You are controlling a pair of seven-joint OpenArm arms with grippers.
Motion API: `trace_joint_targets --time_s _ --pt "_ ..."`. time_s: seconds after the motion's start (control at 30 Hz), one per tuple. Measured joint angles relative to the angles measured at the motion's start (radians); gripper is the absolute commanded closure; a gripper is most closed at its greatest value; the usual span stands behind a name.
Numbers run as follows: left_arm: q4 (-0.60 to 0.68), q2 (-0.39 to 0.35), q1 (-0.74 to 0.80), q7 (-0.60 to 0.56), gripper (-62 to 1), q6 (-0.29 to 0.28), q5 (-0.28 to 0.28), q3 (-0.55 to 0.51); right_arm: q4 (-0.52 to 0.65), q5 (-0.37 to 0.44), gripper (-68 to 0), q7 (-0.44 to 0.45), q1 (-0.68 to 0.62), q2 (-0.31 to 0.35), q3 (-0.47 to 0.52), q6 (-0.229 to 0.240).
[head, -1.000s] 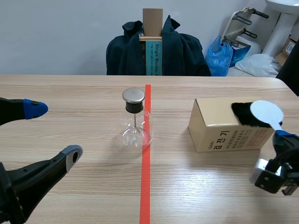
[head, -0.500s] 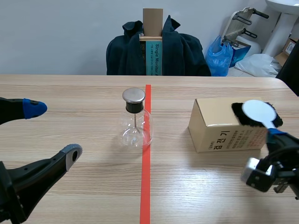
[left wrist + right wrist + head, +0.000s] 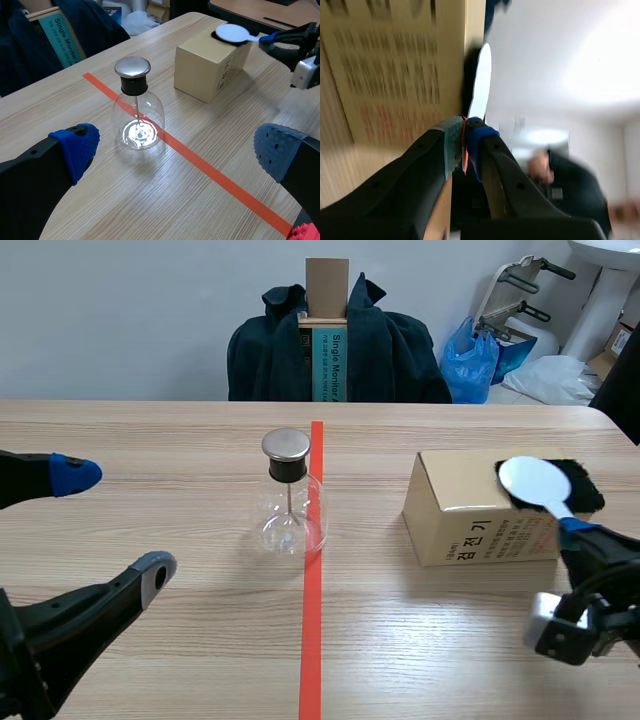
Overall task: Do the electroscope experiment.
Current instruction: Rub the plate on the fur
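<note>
Two risks. Right fingers [image 3: 590,545] pinch only the handle end of the white paddle [image 3: 535,480], over the black fur [image 3: 585,492] on the carton [image 3: 460,510]; it may pivot or slip. Electroscope [image 3: 290,495] stands mid-surface beside the tape, tippable if struck. Left fingers [image 3: 75,147] gape wide, empty. Legible: "검전기" on carton; "Single Monitor" on teal box [image 3: 325,362] behind.

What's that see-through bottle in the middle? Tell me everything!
The electroscope is a clear, round-bellied glass flask with a black neck and a shiny metal cap. A thin rod hangs from the cap down inside. It stands upright on the wooden table, against the orange-red tape line. Nothing else touches it.
</note>
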Motion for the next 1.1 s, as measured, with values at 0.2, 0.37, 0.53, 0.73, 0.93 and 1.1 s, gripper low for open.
trace_joint_targets --time_s 0.2,0.37,0.53,0.73,0.93,1.1 --pt "0.000 0.000 0.000 0.000 -62.3 0.000 0.000 0.000 0.000 0.029 -0.8 -0.238 -0.001 -0.009 0.000 0.023" --pt "0.000 0.000 0.000 0.000 -62.3 0.000 0.000 0.000 0.000 0.021 -0.8 -0.072 -0.001 -0.008 0.002 0.021" --pt "0.000 0.000 0.000 0.000 -62.3 0.000 0.000 0.000 0.000 0.021 -0.8 -0.068 -0.001 -0.011 0.002 0.021" --pt "0.000 0.000 0.000 0.000 -62.3 0.000 0.000 0.000 0.000 0.026 -0.8 -0.069 -0.001 -0.010 0.002 -0.012" --pt "0.000 0.000 0.000 0.000 -62.3 0.000 0.000 0.000 0.002 0.054 -0.8 -0.070 -0.001 0.013 0.002 -0.064" --pt "0.000 0.000 0.000 0.000 -62.3 0.000 0.000 0.000 0.044 0.119 -0.8 -0.089 -0.001 0.052 0.002 -0.061"
